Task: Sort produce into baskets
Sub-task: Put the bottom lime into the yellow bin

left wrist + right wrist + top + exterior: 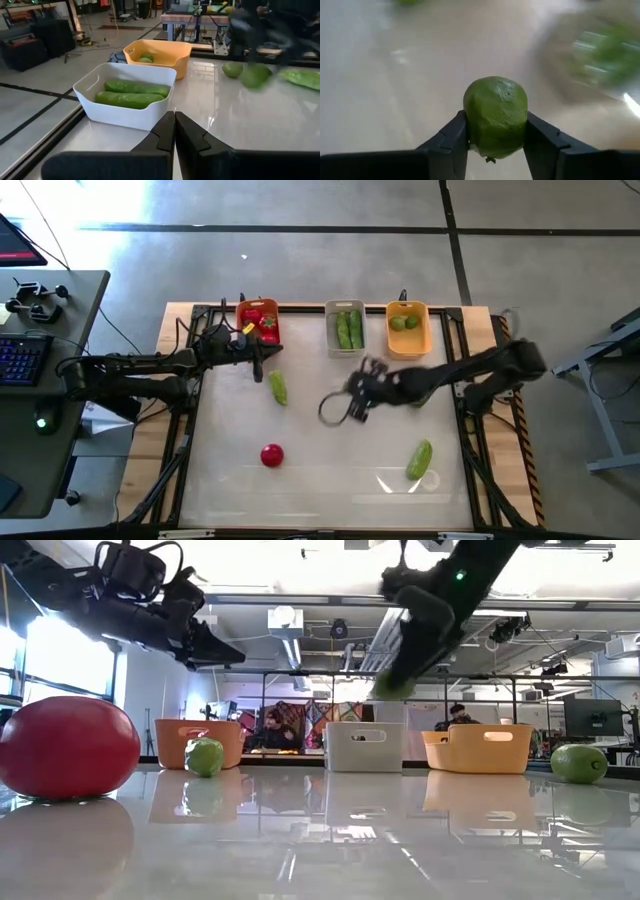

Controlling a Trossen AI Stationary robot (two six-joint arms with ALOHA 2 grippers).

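Right gripper (496, 145) clamps a round, dimpled lime (496, 116) btwn its dark fingers above the glossy table (330, 470) (left gripper (174, 132) fully closed, empty).

Right gripper (395, 680) smeared by blur in low view, the lime (495, 116) it pinches barely separable there; tomato (66, 748) cut by frame edge; orange-red basket (258, 323) contents too small to count.

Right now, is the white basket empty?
No: the left wrist view shows two cucumbers lying side by side inside the white basket.
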